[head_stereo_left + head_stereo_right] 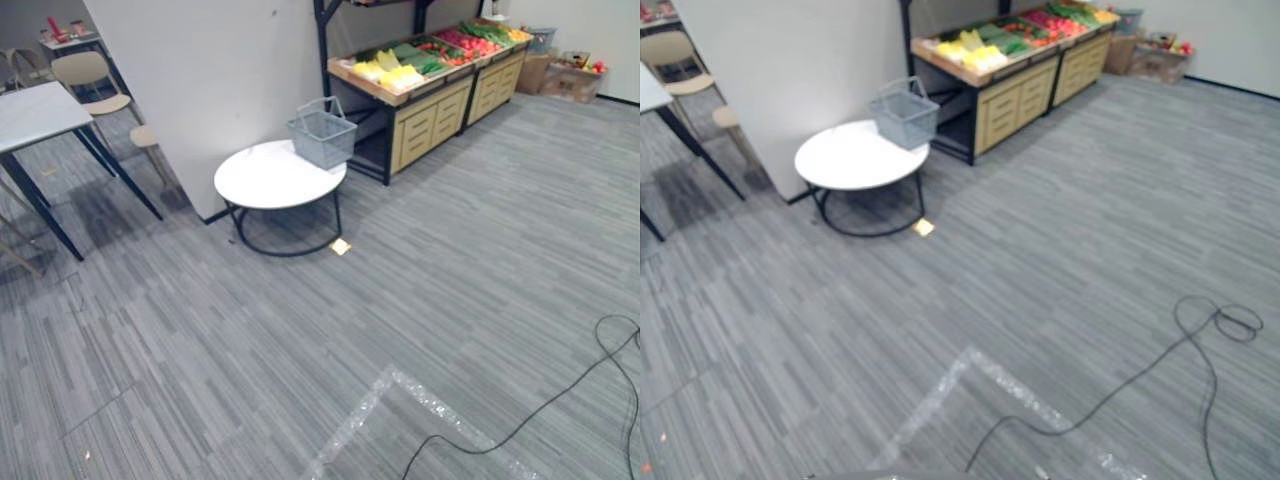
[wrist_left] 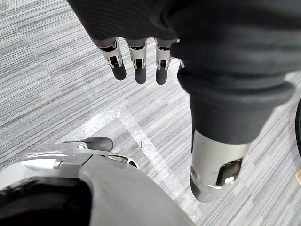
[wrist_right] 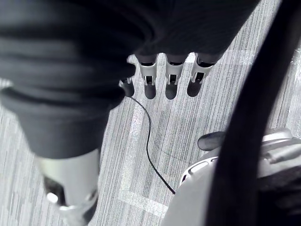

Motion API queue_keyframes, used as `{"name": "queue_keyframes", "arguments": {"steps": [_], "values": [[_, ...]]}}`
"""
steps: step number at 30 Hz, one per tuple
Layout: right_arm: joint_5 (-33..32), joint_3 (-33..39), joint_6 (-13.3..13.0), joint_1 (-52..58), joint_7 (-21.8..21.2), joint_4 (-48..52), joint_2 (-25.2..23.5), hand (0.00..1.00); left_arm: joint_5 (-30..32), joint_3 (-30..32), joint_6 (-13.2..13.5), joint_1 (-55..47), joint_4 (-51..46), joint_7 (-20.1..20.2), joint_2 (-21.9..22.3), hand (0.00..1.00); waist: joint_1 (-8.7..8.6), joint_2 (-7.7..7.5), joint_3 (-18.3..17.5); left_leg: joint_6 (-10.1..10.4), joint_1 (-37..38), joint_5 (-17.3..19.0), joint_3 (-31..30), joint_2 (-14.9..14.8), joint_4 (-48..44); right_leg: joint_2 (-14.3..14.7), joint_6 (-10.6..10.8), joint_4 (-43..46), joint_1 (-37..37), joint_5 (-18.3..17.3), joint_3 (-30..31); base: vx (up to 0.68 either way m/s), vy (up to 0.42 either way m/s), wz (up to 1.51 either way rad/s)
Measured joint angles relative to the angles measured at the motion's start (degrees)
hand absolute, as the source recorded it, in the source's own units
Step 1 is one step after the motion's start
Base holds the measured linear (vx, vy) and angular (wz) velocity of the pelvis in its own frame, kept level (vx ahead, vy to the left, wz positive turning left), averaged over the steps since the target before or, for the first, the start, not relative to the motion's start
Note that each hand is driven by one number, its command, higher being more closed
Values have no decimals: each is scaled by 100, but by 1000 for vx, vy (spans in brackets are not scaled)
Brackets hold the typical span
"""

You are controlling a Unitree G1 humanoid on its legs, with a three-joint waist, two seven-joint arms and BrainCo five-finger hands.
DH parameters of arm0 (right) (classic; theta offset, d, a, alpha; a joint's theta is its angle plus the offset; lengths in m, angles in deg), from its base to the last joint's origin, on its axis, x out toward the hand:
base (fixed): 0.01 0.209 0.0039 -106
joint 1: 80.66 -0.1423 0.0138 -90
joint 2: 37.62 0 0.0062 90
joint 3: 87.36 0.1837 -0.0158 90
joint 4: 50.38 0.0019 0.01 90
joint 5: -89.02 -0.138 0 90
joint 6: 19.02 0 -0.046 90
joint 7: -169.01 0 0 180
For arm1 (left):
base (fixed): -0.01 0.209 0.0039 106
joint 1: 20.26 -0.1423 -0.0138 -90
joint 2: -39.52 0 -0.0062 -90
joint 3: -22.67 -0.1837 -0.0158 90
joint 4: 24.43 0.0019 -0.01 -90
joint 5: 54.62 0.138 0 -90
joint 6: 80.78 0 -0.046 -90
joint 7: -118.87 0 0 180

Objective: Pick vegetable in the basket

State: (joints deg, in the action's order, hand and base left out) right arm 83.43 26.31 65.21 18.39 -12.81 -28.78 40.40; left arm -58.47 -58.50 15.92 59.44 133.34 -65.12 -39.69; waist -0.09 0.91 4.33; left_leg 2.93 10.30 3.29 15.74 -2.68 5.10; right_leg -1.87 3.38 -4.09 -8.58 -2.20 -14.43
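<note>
A grey wire basket (image 1: 323, 133) stands on the far edge of a round white table (image 1: 275, 176), some way ahead on the left. Behind it, a wooden produce stand (image 1: 432, 100) carries yellow, green and red vegetables (image 1: 395, 70) in its top trays. My left hand (image 2: 136, 59) hangs over the grey carpet with its fingers straight and nothing in it. My right hand (image 3: 171, 75) hangs the same way, fingers relaxed and empty, above the carpet. Both hands are far from the basket and the vegetables.
A white partition wall (image 1: 200, 70) rises behind the round table. A dark-legged table (image 1: 40, 115) and beige chairs (image 1: 95, 85) stand at the far left. Cardboard boxes (image 1: 565, 75) sit at the far right. A small yellow scrap (image 1: 341, 246) lies on the carpet. Pale tape lines (image 1: 400, 400) mark the floor.
</note>
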Motion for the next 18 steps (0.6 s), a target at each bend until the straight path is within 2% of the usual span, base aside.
{"name": "queue_keyframes", "arguments": {"steps": [18], "values": [[-10, -197, -73, -51, -25, 24, 0, 0, -44, -182, 32, 105, -4, 35, -101, 0, -6, -100, 217, 54, 73, 37, 89, -2, 17, 13, -12, -77, -59, 8, 63, -8, -10, -2]]}}
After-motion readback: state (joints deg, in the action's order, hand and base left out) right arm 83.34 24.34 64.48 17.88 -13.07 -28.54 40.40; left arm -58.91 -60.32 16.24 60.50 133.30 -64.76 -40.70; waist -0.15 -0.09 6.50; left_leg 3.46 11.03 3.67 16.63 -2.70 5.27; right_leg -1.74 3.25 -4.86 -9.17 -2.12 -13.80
